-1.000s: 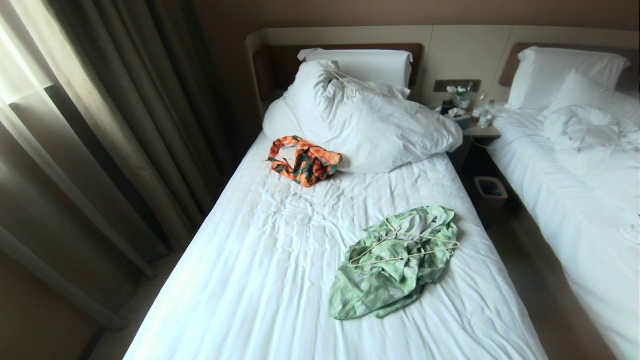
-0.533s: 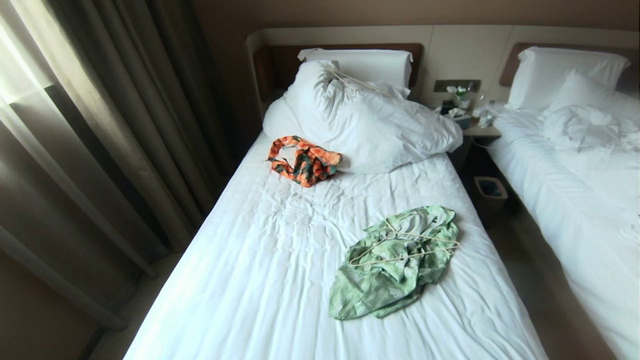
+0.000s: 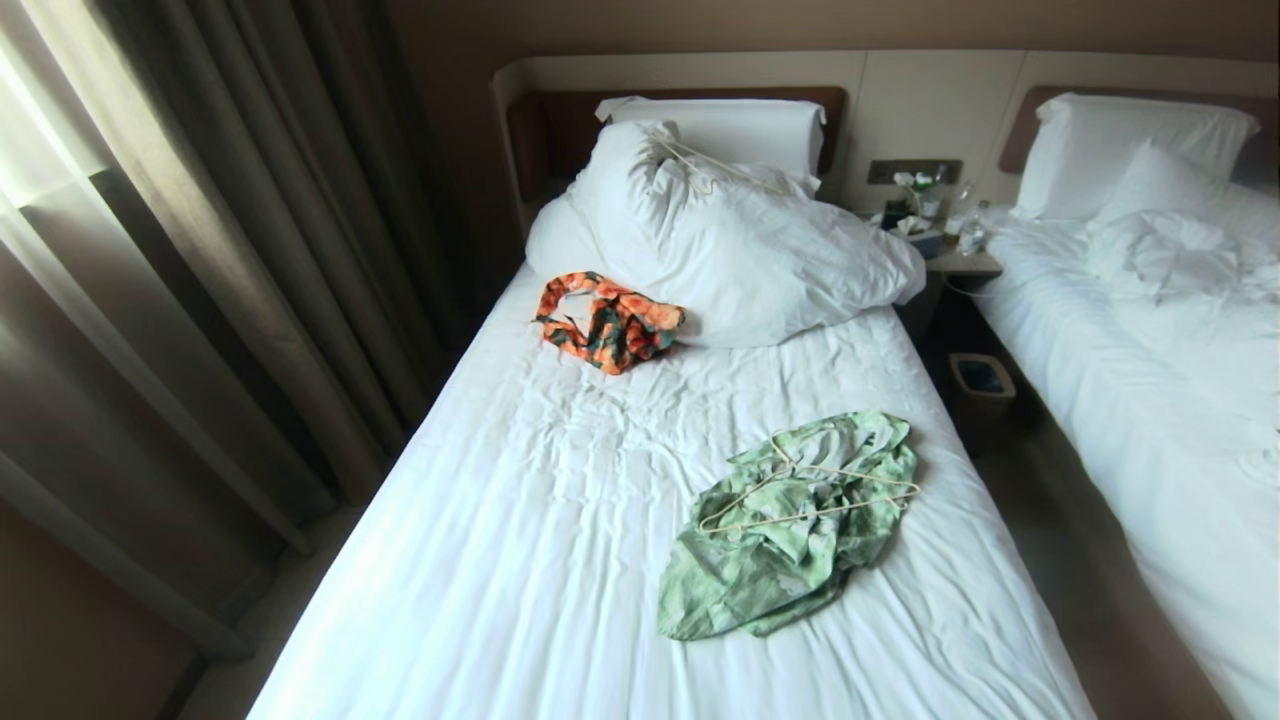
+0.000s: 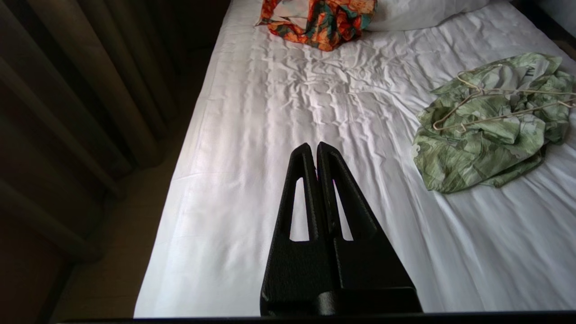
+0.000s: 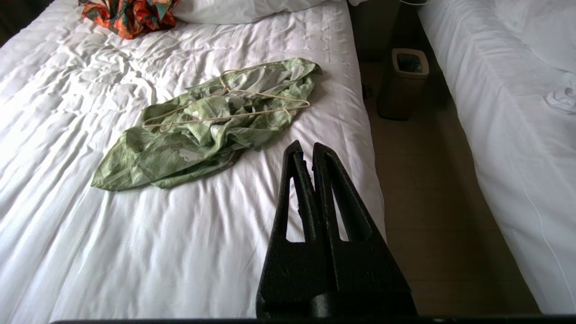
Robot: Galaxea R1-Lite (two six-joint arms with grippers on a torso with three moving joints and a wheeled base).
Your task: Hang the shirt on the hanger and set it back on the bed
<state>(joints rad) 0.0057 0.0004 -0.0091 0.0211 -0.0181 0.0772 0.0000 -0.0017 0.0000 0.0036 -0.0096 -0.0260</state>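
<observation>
The green flowered shirt (image 3: 790, 530) lies crumpled on the right half of the bed (image 3: 520, 520). On top of it lies the thin cream hanger (image 3: 810, 490), hook toward the pillows. Both also show in the left wrist view, shirt (image 4: 486, 135) and hanger (image 4: 495, 103), and in the right wrist view, shirt (image 5: 202, 135) and hanger (image 5: 225, 105). My left gripper (image 4: 316, 150) hovers shut and empty over the bed's near left part, far from the shirt. My right gripper (image 5: 306, 150) is shut and empty above the bed's right edge, short of the shirt. Neither arm shows in the head view.
An orange and dark-green garment (image 3: 605, 322) lies by the big white pillows (image 3: 730, 240), where another hanger (image 3: 710, 165) rests. Curtains (image 3: 200, 250) hang on the left. A second bed (image 3: 1160, 330), a nightstand (image 3: 950, 255) and a small bin (image 3: 980, 385) stand on the right.
</observation>
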